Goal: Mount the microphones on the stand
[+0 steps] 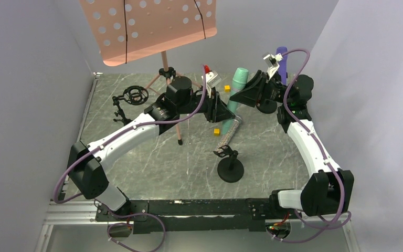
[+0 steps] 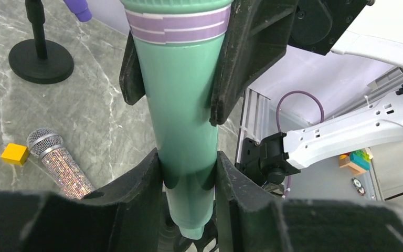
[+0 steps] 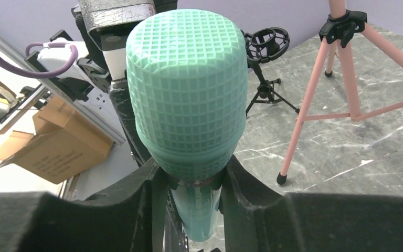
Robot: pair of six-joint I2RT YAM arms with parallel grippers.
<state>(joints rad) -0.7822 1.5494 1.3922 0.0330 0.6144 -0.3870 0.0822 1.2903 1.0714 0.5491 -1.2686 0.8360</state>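
Pinching the mint-teal microphone (image 2: 181, 105) low on its handle with the left gripper (image 2: 189, 168), pads squeezed in from both sides. Clamping the same mic just under its mesh head with the right gripper (image 3: 191, 181), shut snug around the neck. Holding it up off the marble table (image 1: 152, 157) between the two arms, roughly upright.

Probably doubling up like this to pass it across or re-aim it. Just guessing, but one grip alone would be letting a long slim thing like that swing about.

Heading, by the look of it, for the empty round-base mic stand (image 1: 230, 168) sitting toward the front, near the glittery silver microphone (image 1: 229, 131) lying flat with a yellow cube (image 1: 216, 131) just beside it. Not touching that sparkly one yet.

Spotting the purple microphone (image 1: 282, 56) poking up behind the right arm at the back. Maybe clipped in already, but not managing to tell with the arm covering the lower end.

Working well apart from the pink music stand (image 1: 157, 26) and the little black shock-mount tripod (image 1: 134, 95) off to the left.
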